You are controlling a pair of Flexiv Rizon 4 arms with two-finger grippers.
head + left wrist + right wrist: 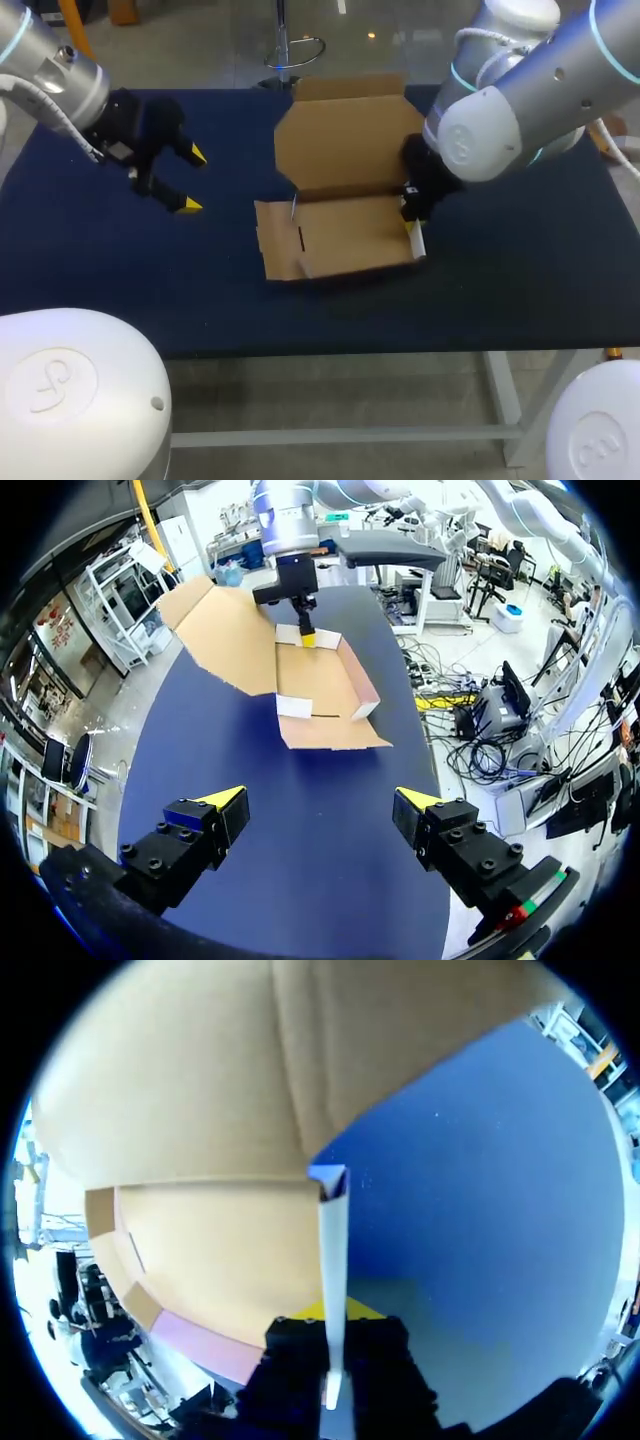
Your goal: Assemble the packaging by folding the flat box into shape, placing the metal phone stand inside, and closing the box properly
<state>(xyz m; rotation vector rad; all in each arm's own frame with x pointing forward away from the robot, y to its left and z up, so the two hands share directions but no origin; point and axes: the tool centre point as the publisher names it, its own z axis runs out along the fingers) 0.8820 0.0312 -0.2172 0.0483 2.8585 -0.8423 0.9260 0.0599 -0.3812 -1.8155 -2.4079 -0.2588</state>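
The brown cardboard box (345, 240) lies partly folded in the middle of the table, its lid (345, 145) standing up at the back and its left end wall flat. My right gripper (413, 225) is at the box's right end, shut on the thin right side wall (333, 1260), whose white edge runs up from between the fingers. The box's inner floor (220, 1250) lies beside that gripper. My left gripper (193, 180) hangs open over the table well left of the box (320, 680), nothing between its fingers. No phone stand shows in these views.
The dark blue table (100, 280) stretches bare to the left, front and right of the box. My right arm's large white elbow (490, 130) hangs over the table's back right.
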